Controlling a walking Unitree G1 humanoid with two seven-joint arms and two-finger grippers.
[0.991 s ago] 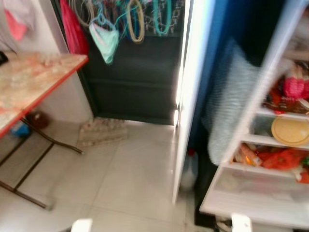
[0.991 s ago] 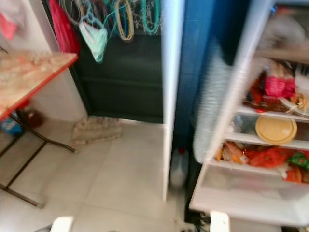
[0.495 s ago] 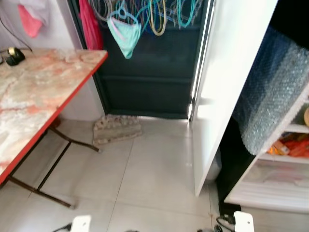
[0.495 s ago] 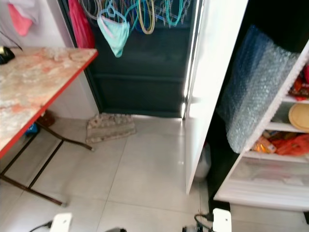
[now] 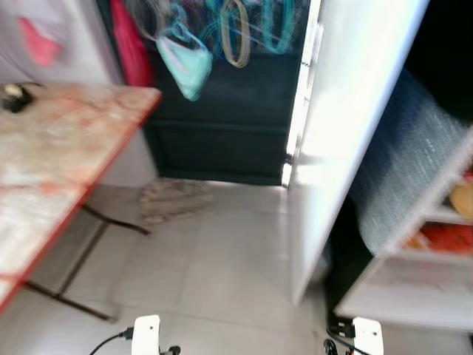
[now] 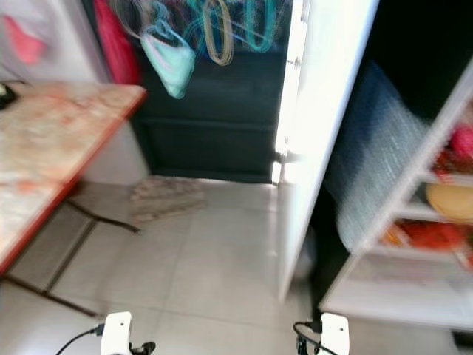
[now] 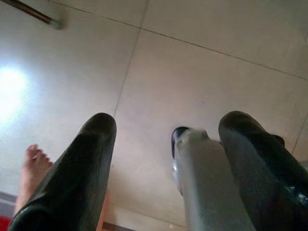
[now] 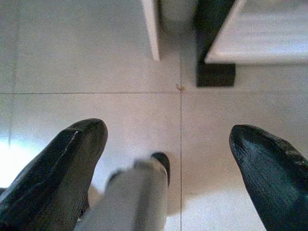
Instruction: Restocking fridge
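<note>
The fridge stands open on the right, a separate white door beside it swung out toward me. On its shelves sit a yellow round lid and red packets, all blurred. A sheet of bubble wrap hangs over the shelf edge. Both arms hang low over the tiled floor. My left gripper is open with nothing between its fingers. My right gripper is open too, above the floor near the white door's bottom corner.
A folding table with a marbled top and red edge fills the left. A floor mat lies before a dark door hung with coloured hangers. A person's bare foot stands close behind my left gripper.
The camera has turned left, so the fridge shelves slid toward the right edge and more of the table came in. The picture is blurred again. Both grippers stay open.
</note>
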